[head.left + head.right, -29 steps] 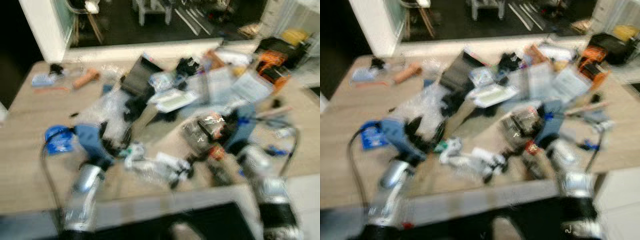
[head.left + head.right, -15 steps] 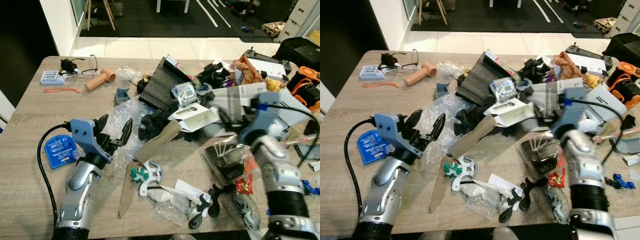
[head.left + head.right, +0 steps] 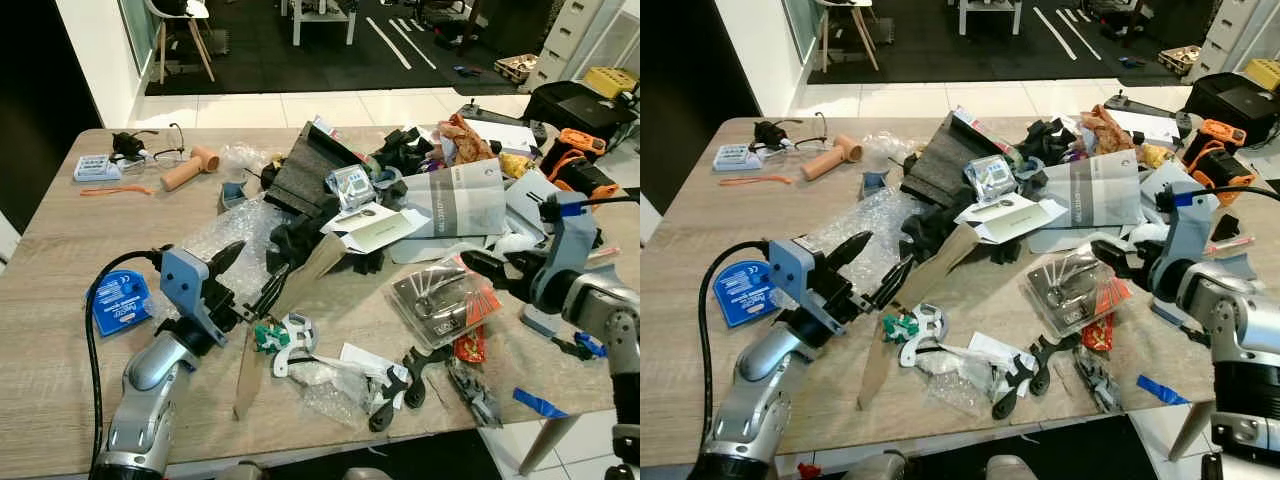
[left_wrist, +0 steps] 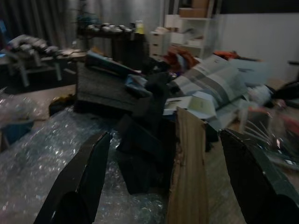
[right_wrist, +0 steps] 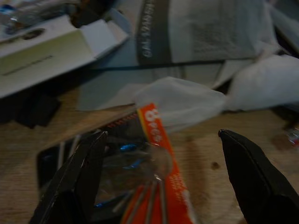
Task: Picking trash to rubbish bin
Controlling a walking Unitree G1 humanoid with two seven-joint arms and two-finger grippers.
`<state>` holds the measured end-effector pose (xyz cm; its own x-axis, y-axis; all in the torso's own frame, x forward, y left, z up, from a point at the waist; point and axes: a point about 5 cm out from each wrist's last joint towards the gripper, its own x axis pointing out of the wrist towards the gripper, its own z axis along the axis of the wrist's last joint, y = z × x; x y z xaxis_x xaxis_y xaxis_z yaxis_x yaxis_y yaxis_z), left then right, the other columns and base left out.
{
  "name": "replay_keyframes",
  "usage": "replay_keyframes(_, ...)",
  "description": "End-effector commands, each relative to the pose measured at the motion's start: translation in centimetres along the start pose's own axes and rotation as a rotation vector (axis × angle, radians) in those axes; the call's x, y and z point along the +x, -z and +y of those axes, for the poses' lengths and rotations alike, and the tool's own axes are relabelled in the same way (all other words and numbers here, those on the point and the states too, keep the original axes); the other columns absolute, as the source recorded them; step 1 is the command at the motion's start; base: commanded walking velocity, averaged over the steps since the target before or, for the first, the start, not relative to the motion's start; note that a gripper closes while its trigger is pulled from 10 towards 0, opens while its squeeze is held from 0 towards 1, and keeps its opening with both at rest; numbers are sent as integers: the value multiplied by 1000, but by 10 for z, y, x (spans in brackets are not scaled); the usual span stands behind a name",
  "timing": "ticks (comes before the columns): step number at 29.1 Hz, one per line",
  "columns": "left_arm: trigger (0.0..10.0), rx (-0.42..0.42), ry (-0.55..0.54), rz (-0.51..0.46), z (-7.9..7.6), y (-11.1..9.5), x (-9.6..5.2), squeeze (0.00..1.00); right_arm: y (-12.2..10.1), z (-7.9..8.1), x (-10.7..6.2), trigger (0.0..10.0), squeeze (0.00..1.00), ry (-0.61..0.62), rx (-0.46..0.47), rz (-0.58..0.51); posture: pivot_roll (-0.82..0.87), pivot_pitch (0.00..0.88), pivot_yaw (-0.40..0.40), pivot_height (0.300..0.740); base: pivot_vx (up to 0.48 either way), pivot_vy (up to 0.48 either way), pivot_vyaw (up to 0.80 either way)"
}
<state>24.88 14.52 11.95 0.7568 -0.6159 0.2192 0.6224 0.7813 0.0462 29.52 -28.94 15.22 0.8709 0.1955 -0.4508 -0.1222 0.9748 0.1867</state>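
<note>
The left pincer point(image 3: 872, 268) hovers released, fingers spread wide, just above the bubble wrap point(image 3: 855, 225) and pointing at the torn cardboard strip point(image 3: 925, 285) that leans across the wooden surface point(image 3: 690, 230). The right pincer point(image 3: 490, 268) is likewise released, aimed at the clear blister pack with orange card point(image 3: 440, 300) lying just beside it. No rubbish bin can be made out, so the trash lies scattered on the surface. The risk, as I judge it: closing on the strip could drag the bubble wrap or nudge the green-and-white plastic piece point(image 3: 910, 325), since the clutter overlaps. Half a second ago the right arm reached over the pack; now it sits further right, and the head camera has lifted.
</note>
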Motion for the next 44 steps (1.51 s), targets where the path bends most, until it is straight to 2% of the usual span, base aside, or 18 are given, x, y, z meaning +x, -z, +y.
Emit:
replay_keyframes(1, 10000, 36, 42, 0, -3, -3, -1, 0, -1, -6, -4, 10000, 0, 25, 26, -1, -97, 0, -32, 740, 0, 0, 0)
replay_keyframes(4, 10000, 48, 73, -5, -4, -4, -2, 0, -1, -11, -5, 10000, 0, 49, 51, -3, -98, 0, -30, 740, 0, 0, 0)
replay_keyframes(8, 10000, 55, 170, -34, -9, -8, -8, 0, 2, -14, -2, 10000, 0, 32, 155, -52, -99, 0, -30, 740, 0, 0, 0)
replay_keyframes(11, 10000, 45, 187, -39, -10, -7, -11, 0, 11, -14, 2, 10000, 0, 36, 209, -10, -99, 0, -30, 740, 0, 0, 0)
replay_keyframes(16, 10000, 12, 237, -33, -16, -4, -18, 0, 24, -6, 5, 10000, 0, -34, 371, 24, -95, 0, -33, 740, 0, 0, 0)
replay_keyframes(19, 10000, 12, 237, -33, -16, -4, -18, 0, 24, -6, 5, 10000, 0, -34, 371, 24, -95, 0, -33, 740, 0, 0, 0)
replay_keyframes(22, 10000, -2, 276, -23, -19, -1, -25, 0, 25, 2, 6, 10000, 0, -128, 452, 25, -97, 0, -35, 740, 0, 0, 0)
replay_keyframes(27, 10000, -5, 288, -21, -20, 0, -27, 0, 26, 6, 6, 10000, 0, -169, 474, 28, -97, 0, -35, 740, 0, 0, 0)
replay_keyframes(31, 10000, -7, 296, -23, -25, -1, -29, 0, 34, 11, 4, 10000, 0, -224, 499, 79, -97, 0, -38, 740, 0, 0, 0)
replay_keyframes(33, 10000, 0, 296, -28, -31, -5, -27, 0, 42, 13, 4, 10000, 0, -228, 500, 129, -97, 0, -38, 740, 0, 0, 0)
replay_keyframes(36, 10000, 3, 298, -32, -34, -8, -26, 0, 45, 13, 3, 10000, 0, -227, 499, 145, -97, 0, -38, 740, 0, 0, 0)
replay_keyframes(37, 10000, 6, 307, -43, -39, -15, -23, 0, 49, 14, 4, 10000, 0, -226, 505, 160, -97, 0, -37, 740, 0, 0, 0)
replay_keyframes(44, 10000, 9, 324, -54, -48, -25, -23, 0, 54, 16, 6, 10000, 0, -237, 532, 167, -96, 0, -35, 740, 0, 0, 0)
